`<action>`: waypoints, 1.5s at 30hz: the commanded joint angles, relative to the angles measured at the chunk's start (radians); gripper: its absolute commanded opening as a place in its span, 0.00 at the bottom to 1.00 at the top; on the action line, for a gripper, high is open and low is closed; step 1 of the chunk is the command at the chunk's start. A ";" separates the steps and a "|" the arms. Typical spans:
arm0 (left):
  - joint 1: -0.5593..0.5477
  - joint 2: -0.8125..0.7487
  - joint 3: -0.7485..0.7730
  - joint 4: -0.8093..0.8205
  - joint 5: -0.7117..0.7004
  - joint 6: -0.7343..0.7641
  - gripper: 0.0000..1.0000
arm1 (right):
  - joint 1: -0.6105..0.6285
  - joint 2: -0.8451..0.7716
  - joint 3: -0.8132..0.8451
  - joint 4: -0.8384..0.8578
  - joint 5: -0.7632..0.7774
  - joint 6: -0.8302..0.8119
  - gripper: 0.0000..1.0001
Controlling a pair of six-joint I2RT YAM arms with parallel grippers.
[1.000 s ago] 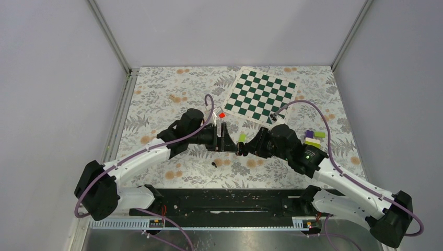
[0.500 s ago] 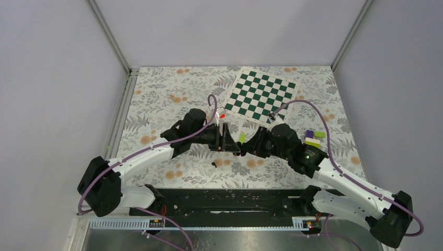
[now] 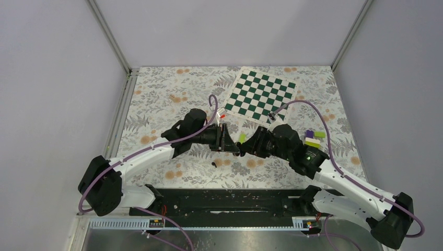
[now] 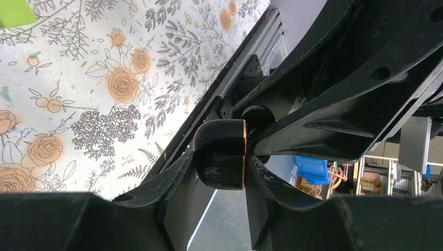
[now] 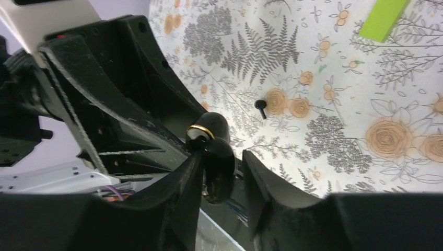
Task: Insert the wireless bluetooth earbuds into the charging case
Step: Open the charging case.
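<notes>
Top external view, table (image 3: 156, 104): a floral-print surface. Both arms reach in from the near edge and meet over its middle.
Earbud (image 3: 213, 164): one tiny black nub lies loose on the table, nearer the arm bases than the charging case (image 4: 218, 162) and off to its left. The right wrist view shows it apart from the case, touching nothing.
Charging case: glossy black with a thin gold rim, held up off the table at the spot where the two tools meet.
Left tool (image 4: 222, 154): clenched on the charging case, with a finger pressed to each side of it.
Right tool (image 5: 220, 155): its fingertips are right at the charging case, on the side opposite the left tool. A glossy black rounded part sits between its fingers, against one finger with a sliver of gap at the other. I cannot tell whether it is gripped, nor whether that part is the case's other half or a second earbud.
Lime-green block (image 3: 242, 138): on the table just beyond the charging case.
Red block (image 3: 223, 115): farther back than the charging case and a little to its left, half hidden by the left arm's cable.
Purple and lime blocks (image 3: 313, 138): well to the right of the charging case, beside the right arm.
Chessboard mat (image 3: 261, 97): green and white, lying at an angle, far beyond the charging case.
</notes>
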 commanded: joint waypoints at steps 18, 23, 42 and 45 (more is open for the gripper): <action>0.073 -0.051 0.037 0.158 0.218 -0.083 0.25 | 0.005 -0.287 -0.058 0.045 -0.001 -0.101 1.00; 0.098 -0.062 -0.005 0.326 0.285 -0.198 0.24 | -0.036 -0.339 -0.189 0.367 -0.148 -0.027 0.95; 0.118 -0.069 -0.066 0.545 0.379 -0.354 0.21 | -0.120 -0.253 -0.368 1.001 -0.354 0.226 0.78; 0.120 -0.072 -0.063 0.545 0.381 -0.354 0.21 | -0.120 -0.213 -0.364 1.036 -0.369 0.241 0.73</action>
